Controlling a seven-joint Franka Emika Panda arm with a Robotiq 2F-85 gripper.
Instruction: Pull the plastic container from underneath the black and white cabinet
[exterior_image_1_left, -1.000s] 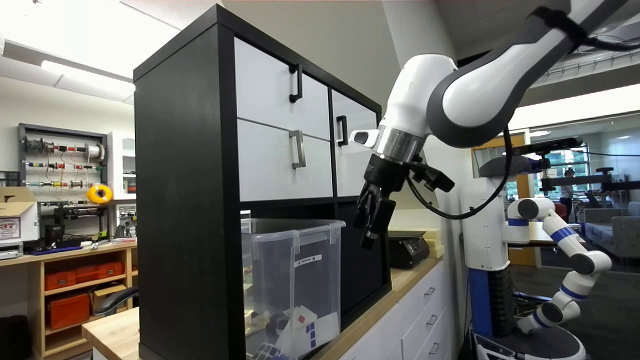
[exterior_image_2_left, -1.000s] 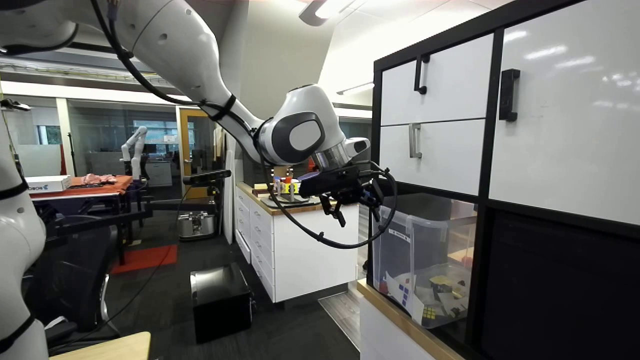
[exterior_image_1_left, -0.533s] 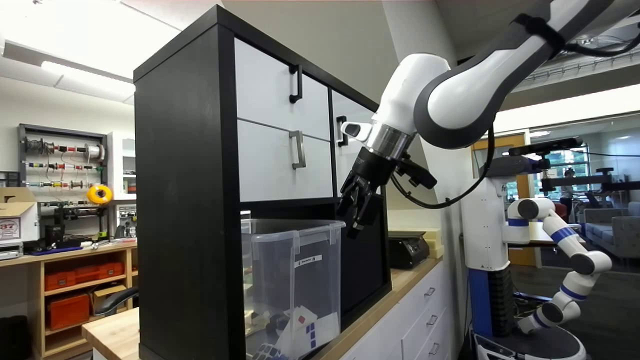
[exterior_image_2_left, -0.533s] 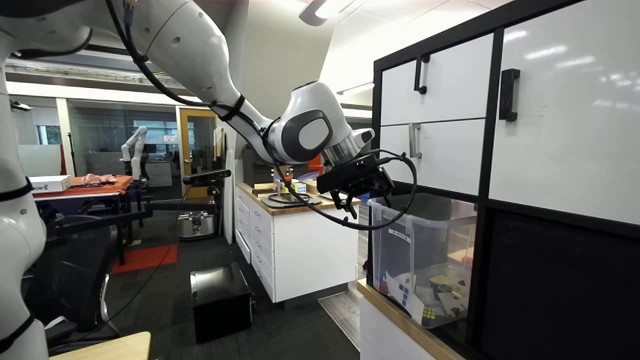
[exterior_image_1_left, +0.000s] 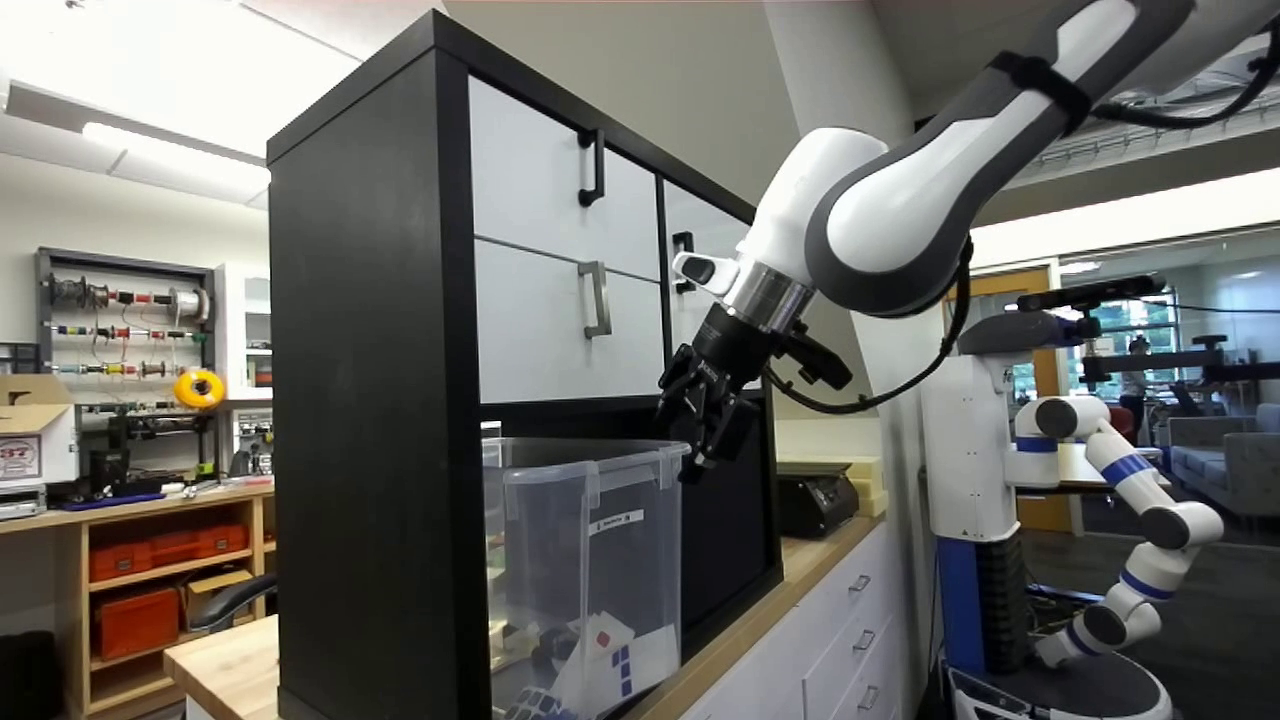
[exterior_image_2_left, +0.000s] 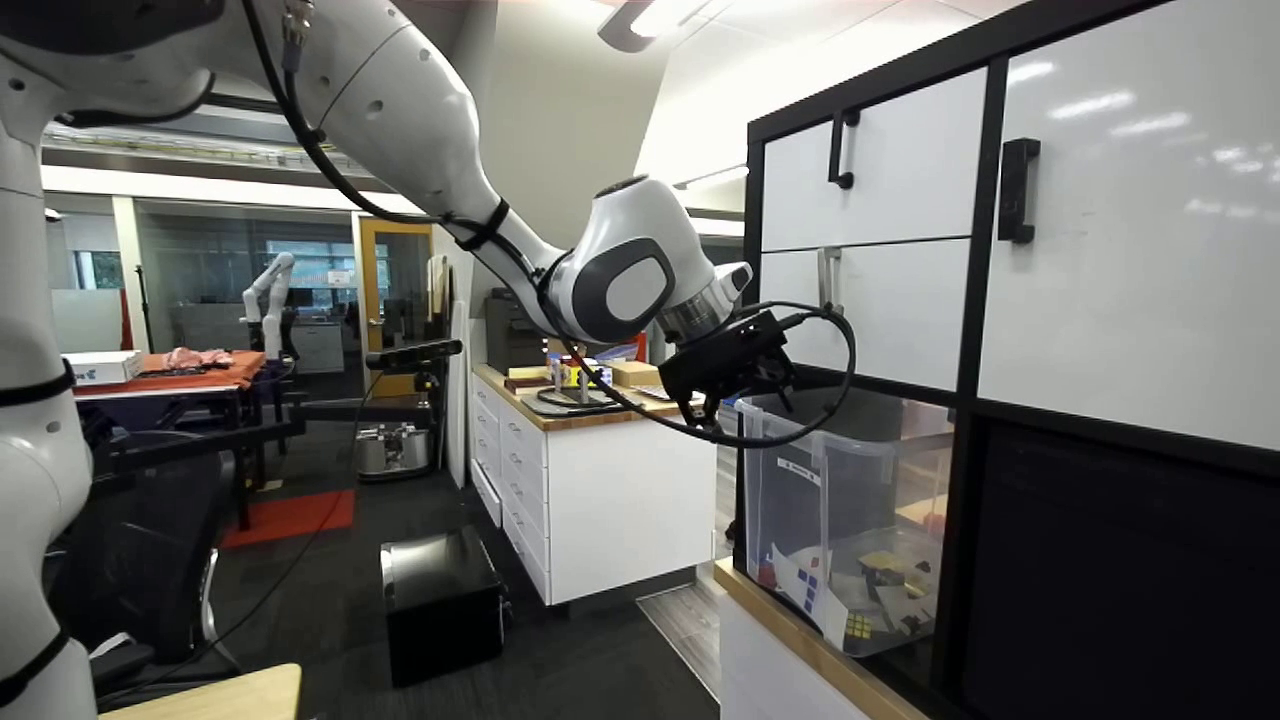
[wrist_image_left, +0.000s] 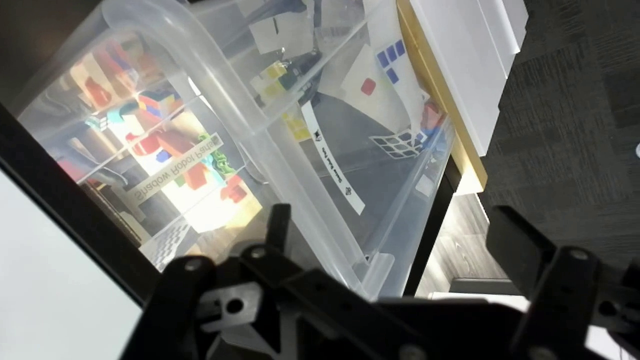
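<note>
Plastic container (exterior_image_1_left: 635, 560) sits in the cabinet (exterior_image_1_left: 360, 380), spread tool (exterior_image_1_left: 692, 438) nearby.

In the wrist view, "Shadow Robot Parts" is read mirrored on a label (wrist_image_left: 175, 167) on the bin (wrist_image_left: 250, 132), and again on its white strip (wrist_image_left: 332, 160). In an exterior view, "fe" is read on a white robot (exterior_image_1_left: 970, 455); red print (exterior_image_1_left: 18, 457) on a box (exterior_image_1_left: 52, 440) is blurred.

You've got plastic container (exterior_image_1_left: 632, 560) lower left in cabinet (exterior_image_1_left: 360, 350), cabinet on countertop (exterior_image_1_left: 728, 642); your gripper (wrist_image_left: 392, 222) out front, near container.
</note>
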